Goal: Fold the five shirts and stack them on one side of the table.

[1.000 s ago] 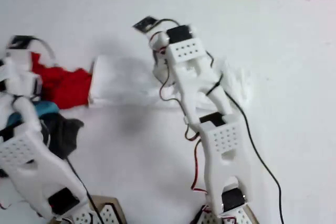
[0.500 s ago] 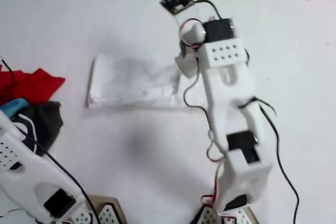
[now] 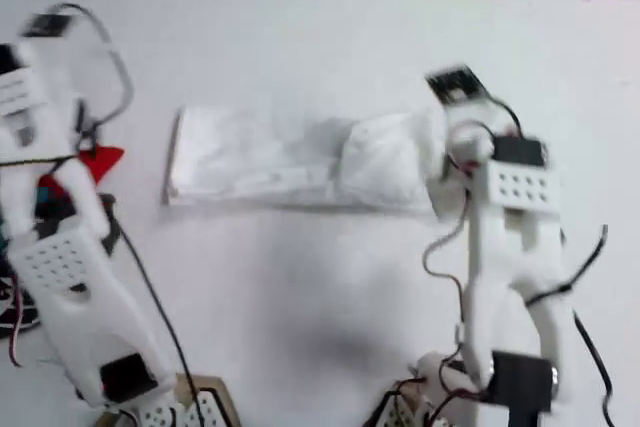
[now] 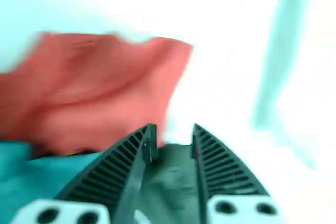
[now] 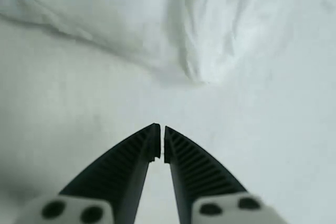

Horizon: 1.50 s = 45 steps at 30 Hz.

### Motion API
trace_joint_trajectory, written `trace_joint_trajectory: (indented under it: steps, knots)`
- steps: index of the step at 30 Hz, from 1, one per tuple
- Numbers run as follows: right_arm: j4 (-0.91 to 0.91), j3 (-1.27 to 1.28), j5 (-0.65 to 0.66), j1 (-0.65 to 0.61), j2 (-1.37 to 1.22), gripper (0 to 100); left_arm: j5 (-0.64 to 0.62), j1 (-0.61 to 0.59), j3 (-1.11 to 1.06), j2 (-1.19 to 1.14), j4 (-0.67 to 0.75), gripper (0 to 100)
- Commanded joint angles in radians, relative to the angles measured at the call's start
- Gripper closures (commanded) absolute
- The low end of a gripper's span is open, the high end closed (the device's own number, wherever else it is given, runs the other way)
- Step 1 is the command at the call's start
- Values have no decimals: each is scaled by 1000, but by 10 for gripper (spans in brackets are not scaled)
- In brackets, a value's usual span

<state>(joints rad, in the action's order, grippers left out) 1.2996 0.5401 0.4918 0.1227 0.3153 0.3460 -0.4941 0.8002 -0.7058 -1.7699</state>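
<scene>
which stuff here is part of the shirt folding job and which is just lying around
Part of the job: white shirt, red shirt, teal shirt.
Not part of it: table, wooden base plate by the arms.

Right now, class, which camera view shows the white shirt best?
The high view: it takes in the whole white shirt, flat at one end and bunched at the other. The right wrist view catches its rumpled end up close. The left wrist view faces the red shirt instead.
</scene>
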Motion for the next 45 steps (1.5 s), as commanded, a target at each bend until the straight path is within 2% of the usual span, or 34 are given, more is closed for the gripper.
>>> trace_joint_trajectory:
  steps: [1, 9, 14, 24, 33, 35, 38, 39, 40, 45]
  knots:
    - [-85, 133, 55, 101, 94, 979, -31, 107, -54, 49, 0, 766]
    - [-214, 342, 103, 202, 143, 979, -29, 218, -102, 48, 112, 766]
    - [-278, 427, 103, 216, 159, 979, -34, 267, -102, 46, 144, 766]
    - [-504, 611, 103, 216, 170, 979, -34, 224, -91, -109, 218, 766]
    - [-516, 621, 98, 211, 171, 979, -29, 238, -91, -195, 235, 768]
    - [-516, 621, 101, 211, 170, 979, -29, 244, -91, -213, 233, 801]
    - [-516, 623, 101, 209, 168, 979, -28, 242, -91, -226, 238, 963]
    - [-518, 623, 101, 209, 168, 979, -28, 236, -91, -226, 239, 987]
    - [-518, 623, 101, 209, 166, 979, -28, 230, -91, -226, 239, 959]
    - [-519, 623, 103, 209, 166, 979, -25, 167, -51, -232, 232, 973]
